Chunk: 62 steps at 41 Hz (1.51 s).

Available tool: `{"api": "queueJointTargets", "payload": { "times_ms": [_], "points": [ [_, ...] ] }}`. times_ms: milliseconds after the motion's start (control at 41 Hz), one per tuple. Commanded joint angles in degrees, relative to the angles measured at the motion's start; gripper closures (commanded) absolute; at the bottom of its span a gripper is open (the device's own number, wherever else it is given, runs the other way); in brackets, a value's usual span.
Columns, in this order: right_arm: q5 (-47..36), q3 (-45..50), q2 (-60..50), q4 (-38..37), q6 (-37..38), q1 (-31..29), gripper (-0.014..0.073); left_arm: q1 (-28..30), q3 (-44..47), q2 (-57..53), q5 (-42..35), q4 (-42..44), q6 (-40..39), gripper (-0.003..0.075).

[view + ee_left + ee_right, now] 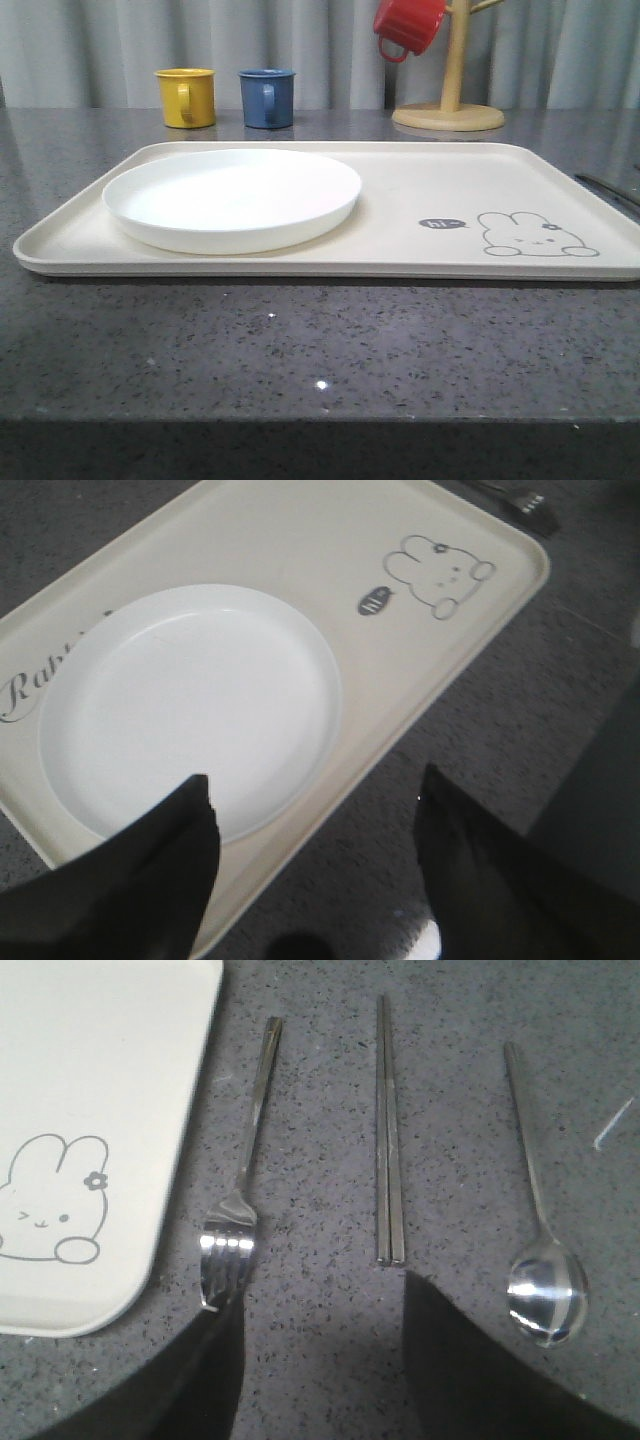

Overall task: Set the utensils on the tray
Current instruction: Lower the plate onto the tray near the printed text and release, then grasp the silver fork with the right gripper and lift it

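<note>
Two grippers are hanging over the dark speckled counter (pixel 320 350), each with its black fingers spread apart and nothing between them. In the left wrist view the left gripper (pixel 315 865) is hovering above the near edge of the cream tray (pixel 420 190), one finger (pixel 150 880) overlapping the rim of the white plate (pixel 232 197). The plate is sitting inside the tray on its left half, while the rabbit drawing (pixel 535 236) is occupying the near right corner. In the right wrist view the right gripper (pixel 320 1360) is poised over bare counter just off the tray's right edge, where three utensils are lying side by side, apart from one another and all outside the tray: the fork (pixel 243 1175) nearest the tray, the chopsticks (pixel 389 1130) in the middle, and the spoon (pixel 538 1215) furthest out. Behind the tray, a yellow mug (pixel 186 97) and a blue mug (pixel 267 97) are standing together, and a red mug (pixel 407 25) is hanging from a wooden mug tree (pixel 450 100).
</note>
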Motion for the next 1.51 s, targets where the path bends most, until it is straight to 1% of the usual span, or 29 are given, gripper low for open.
{"api": "queueJointTargets", "payload": {
  "times_ms": [0, 122, 220, 390, 512, 561, 707, 854, 1000, 1122, 1341, 1488],
  "points": [
    [-3.30, -2.02, 0.38, -0.54, -0.10, -0.16, 0.0199, -2.03, 2.90, -7.05, -4.38, 1.00, -1.33, 0.0334],
    [-3.30, -2.02, 0.38, -0.54, -0.10, -0.16, 0.0199, -1.48, 6.98, -12.90, -5.99, 3.10, -4.73, 0.0353],
    [-3.30, -2.02, 0.38, -0.54, -0.10, -0.16, 0.0199, -0.96, 9.39, -17.11, -6.09, 6.00, -6.89, 0.0352],
    [-3.44, -2.02, 0.38, 0.27, -0.10, -0.16, 0.0199, -0.55, 11.19, -21.16, -6.49, 6.12, -6.95, 0.0352],
    [-3.11, -2.14, 0.38, 0.75, -0.10, -0.16, 0.0199, -0.55, 11.21, -21.40, -6.49, 6.12, -6.95, 0.0352],
    [-2.06, -2.70, 0.38, 0.88, -0.10, -0.02, 0.0199, -0.55, 11.21, -21.40, -6.49, 6.12, -6.95, 0.0352],
    [6.34, -7.62, 3.11, 0.93, -0.27, 0.12, 0.0199, -0.55, 11.21, -21.40, -6.49, 6.12, -6.95, 0.0352],
    [15.15, -14.69, 9.36, 1.23, -0.32, 1.53, 0.0200, -0.55, 11.21, -21.40, -6.49, 6.12, -6.95, 0.0352],
    [20.45, -20.37, 17.83, 1.50, -0.54, 4.68, 0.0200, -0.55, 11.21, -21.40, -6.49, 6.12, -6.95, 0.0352],
    [21.72, -23.84, 25.28, 1.50, -0.54, 6.68, 0.0200, -0.55, 11.21, -21.40, -6.49, 6.12, -6.95, 0.0352],
    [22.94, -30.92, 38.03, 0.17, -0.38, 6.61, 0.0200, -0.55, 11.21, -21.40, -6.49, 6.12, -6.95, 0.0352],
    [23.23, -35.68, 44.62, -0.14, 1.73, 6.18, 0.0202, -0.55, 11.21, -21.40, -6.49, 6.12, -6.95, 0.0352]
  ]
}}
